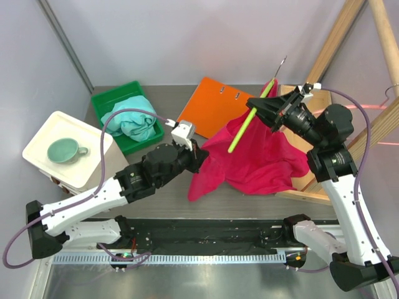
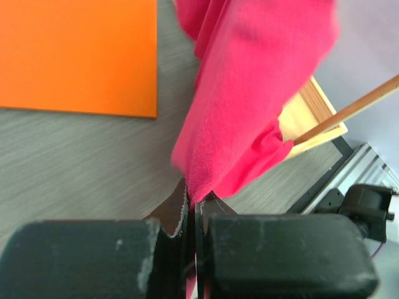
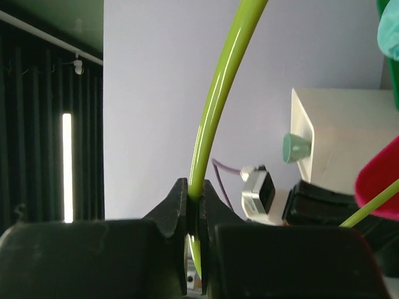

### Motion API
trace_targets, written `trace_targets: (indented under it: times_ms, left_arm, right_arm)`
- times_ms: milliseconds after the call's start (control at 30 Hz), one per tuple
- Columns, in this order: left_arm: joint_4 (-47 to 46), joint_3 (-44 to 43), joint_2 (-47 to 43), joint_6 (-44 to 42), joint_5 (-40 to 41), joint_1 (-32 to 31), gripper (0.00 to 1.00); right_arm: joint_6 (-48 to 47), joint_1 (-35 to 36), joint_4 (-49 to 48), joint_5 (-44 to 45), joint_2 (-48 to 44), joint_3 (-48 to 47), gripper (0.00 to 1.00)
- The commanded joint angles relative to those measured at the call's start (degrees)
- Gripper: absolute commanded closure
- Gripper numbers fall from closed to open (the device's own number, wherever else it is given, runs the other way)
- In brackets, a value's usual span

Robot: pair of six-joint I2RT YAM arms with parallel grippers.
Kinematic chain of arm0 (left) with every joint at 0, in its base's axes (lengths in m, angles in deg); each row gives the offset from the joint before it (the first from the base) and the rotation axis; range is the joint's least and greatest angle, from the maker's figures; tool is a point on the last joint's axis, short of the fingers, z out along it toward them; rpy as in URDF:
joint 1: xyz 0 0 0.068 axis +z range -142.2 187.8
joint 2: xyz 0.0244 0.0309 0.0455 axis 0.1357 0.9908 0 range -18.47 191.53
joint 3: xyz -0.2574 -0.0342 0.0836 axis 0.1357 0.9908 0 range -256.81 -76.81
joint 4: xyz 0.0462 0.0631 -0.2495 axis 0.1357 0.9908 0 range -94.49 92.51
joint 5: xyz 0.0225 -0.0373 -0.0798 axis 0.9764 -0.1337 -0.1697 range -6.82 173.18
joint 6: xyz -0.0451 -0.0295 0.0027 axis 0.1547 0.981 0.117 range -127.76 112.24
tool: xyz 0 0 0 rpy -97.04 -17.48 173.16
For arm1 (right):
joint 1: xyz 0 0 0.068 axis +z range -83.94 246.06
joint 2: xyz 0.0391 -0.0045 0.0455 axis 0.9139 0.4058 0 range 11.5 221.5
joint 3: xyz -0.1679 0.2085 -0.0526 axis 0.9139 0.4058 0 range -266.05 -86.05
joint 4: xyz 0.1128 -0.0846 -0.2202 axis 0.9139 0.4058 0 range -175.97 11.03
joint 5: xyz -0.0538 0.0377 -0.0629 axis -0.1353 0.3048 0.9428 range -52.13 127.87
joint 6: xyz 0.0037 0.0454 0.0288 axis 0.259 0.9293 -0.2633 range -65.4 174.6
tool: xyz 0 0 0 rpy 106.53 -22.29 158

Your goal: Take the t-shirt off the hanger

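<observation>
While the left pincer (image 2: 194, 202) pinches t-shirt (image 2: 249, 81) low, the raised right pincer (image 3: 194, 198) clamps hanger (image 3: 218, 87).

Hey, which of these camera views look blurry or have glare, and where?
Top external: evenly lit and sharp. Left wrist: the left gripper is blurred up close, the t-shirt weave beside it crisp. Right wrist: a bright highlight runs along the hanger; the right gripper is soft.

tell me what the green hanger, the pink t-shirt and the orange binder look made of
Hanger: looks like glossy plastic or a plastic-coated rod; smooth lime surface with a bright highlight.
T-shirt: soft knit fabric, matte; fine texture shows and it drapes in folds.
Binder: likely stiff plastic or coated board; flat, with metal rivets.
</observation>
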Motion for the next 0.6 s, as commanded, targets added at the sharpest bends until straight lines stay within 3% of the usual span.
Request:
trace_targets:
  times_ms: [0, 300, 567]
  left_arm:
    - [-0.2, -8.0, 4.9, -2.4, 1.1, 0.6, 1.00]
    - [4.1, -22.1, 20.2, 1.4, 1.6, 5.7, 1.00]
    - [-7.7, -22.5, 20.8, -0.5, -1.9, 9.9, 1.00]
  right_arm:
    - [6.7, -0.4, -11.0, -10.7, -6.0, 4.5, 0.99]
    - [11.3, 2.1, -11.0, -12.2, -9.5, 1.3, 0.99]
    - [18.7, 2.8, -9.9, -10.2, -14.4, 4.4, 0.99]
